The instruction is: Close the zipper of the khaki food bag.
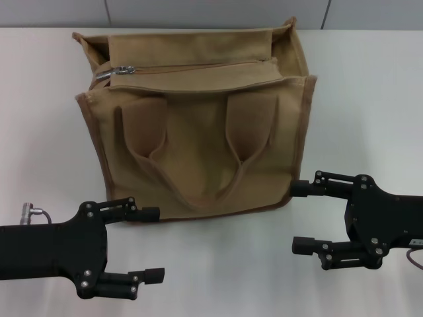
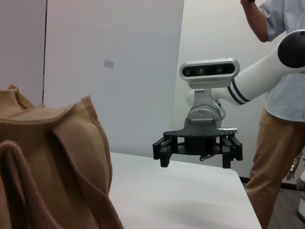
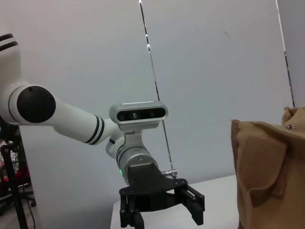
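The khaki food bag (image 1: 198, 139) stands upright in the middle of the white table, handles hanging down its front. The zipper (image 1: 198, 65) runs across its top panel, and its silver slider (image 1: 122, 69) sits at the left end. My left gripper (image 1: 157, 243) is open and empty, low in front of the bag's left corner. My right gripper (image 1: 295, 216) is open and empty beside the bag's front right corner. The left wrist view shows the bag (image 2: 47, 162) and the right gripper (image 2: 196, 155) beyond it. The right wrist view shows the bag (image 3: 267, 176) and the left gripper (image 3: 162, 214).
The white table (image 1: 370, 99) extends on both sides of the bag. A silver cable plug (image 1: 30, 210) sits on my left arm. A person in a blue shirt (image 2: 283, 90) stands beyond the table's right side.
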Controlling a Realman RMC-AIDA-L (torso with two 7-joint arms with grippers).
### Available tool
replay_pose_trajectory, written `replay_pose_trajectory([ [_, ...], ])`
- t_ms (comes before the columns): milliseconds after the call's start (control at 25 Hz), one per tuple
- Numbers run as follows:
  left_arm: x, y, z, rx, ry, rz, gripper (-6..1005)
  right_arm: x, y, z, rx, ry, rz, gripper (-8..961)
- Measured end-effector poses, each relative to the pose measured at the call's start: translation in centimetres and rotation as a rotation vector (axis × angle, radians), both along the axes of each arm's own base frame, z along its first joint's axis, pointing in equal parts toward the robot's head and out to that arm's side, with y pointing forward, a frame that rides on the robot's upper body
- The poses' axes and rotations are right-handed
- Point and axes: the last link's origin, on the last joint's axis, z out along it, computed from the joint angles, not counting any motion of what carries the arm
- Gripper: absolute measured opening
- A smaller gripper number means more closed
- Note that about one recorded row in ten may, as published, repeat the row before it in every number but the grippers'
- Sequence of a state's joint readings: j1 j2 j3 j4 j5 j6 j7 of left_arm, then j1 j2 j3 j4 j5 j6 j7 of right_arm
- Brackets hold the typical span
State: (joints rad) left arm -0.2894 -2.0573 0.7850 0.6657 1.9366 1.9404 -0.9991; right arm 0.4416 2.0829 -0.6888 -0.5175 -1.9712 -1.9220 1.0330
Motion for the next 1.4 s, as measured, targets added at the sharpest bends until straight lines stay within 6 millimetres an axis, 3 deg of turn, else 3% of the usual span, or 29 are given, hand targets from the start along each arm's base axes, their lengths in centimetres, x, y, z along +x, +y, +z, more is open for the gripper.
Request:
replay_pose_trajectory([
  [720, -0.2, 0.2, 0.2, 0.066, -0.014, 0.008, 818, -0.2, -0.5, -0.9, -0.001, 0.022, 0.030, 806],
  [880, -1.2, 0.4, 1.6, 0.231, -0.073, 0.064, 814, -0.2, -0.6, -1.3, -0.006, 0.031, 0.021, 806],
  [1040, -3.1, 0.6, 3.9, 0.518, -0.204, 0.227, 810, -0.2, -0.8, -2.1, 0.010, 0.041, 0.015, 805],
  [1400, -4.4, 1.6, 4.4, 0.724, -0.248, 0.347, 802, -0.4, -1.2, -3.7, 0.045, 0.071, 0.015, 805],
])
